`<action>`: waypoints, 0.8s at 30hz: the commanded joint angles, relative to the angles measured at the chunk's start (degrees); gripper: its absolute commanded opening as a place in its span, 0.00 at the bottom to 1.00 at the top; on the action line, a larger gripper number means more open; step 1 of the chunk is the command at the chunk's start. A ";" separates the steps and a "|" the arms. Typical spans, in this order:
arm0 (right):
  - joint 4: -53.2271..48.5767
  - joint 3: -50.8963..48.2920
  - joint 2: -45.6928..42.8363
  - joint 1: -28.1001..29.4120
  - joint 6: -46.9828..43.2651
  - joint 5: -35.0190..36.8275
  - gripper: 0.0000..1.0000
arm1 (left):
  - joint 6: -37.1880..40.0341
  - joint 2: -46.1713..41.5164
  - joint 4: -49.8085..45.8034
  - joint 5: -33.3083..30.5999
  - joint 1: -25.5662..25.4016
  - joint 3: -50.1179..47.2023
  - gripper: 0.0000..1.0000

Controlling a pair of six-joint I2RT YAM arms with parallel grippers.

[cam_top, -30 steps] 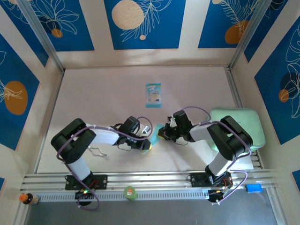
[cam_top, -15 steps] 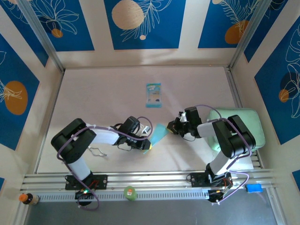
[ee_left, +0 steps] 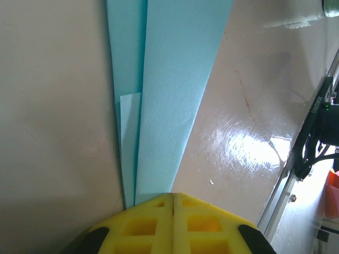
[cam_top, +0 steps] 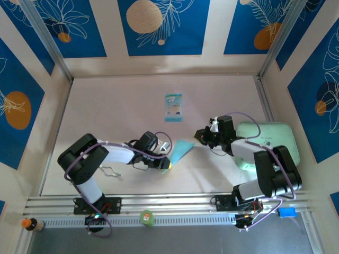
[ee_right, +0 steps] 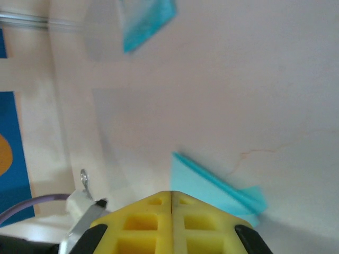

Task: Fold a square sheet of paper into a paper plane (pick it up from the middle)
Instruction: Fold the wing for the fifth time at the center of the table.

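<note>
The left gripper (ee_left: pixel 173 197) has its yellow fingers pressed together, with the tips set on the narrow near-left end of the paper plane (ee_left: pixel 175 79). Whether they nip the paper or only pin it to the table (cam_top: pixel 116 106), I cannot tell. From those tips the light-blue paper runs out as a long, slim wedge of overlapping layers, widening toward the far right. It lies flat in the near half of the table, about midway across.

The right gripper (ee_right: pixel 172 194) also has its fingers closed, on nothing. It hovers just beside the plane's wide end and seems not to touch it. Farther off lies a small teal-and-white packet (cam_top: pixel 173 107), and at the right edge a pale green pad (cam_top: pixel 270 140).

My reading is that folding is well along: the dart shape is made and one end is anchored. The next move seems to call for the right fingers to come onto the wide end, to press a crease or lift a wing, without dragging the paper out from under the left tips.
</note>
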 commanded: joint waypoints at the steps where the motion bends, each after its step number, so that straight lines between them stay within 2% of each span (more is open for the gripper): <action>1: -3.95 -0.19 -2.96 3.08 -0.99 -0.67 0.03 | -0.42 2.55 -5.08 -2.64 -0.29 -3.01 0.00; 6: -2.46 -1.98 -2.22 10.93 0.95 1.63 0.03 | -0.68 2.25 -4.51 -2.31 -0.34 -3.28 0.00; 8: -0.59 -2.42 -0.23 13.72 1.92 2.69 0.02 | -0.84 2.12 -4.24 -2.16 -0.36 -3.27 0.00; 11: 2.66 -1.67 5.01 15.83 2.36 0.60 0.02 | -0.90 1.72 -3.99 -1.78 -0.36 -3.22 0.00; 15: 5.15 0.47 10.32 17.46 2.75 -0.88 0.00 | -0.94 1.50 -3.98 -1.68 -0.38 -3.37 0.00; 18: 1.14 1.62 13.19 17.55 2.68 1.80 0.00 | -1.03 0.91 -4.07 -1.72 -0.39 -3.66 0.00; 24: 5.83 -2.76 15.94 15.45 4.02 1.04 0.00 | -2.08 -2.78 -6.08 -1.19 -0.39 -5.53 0.01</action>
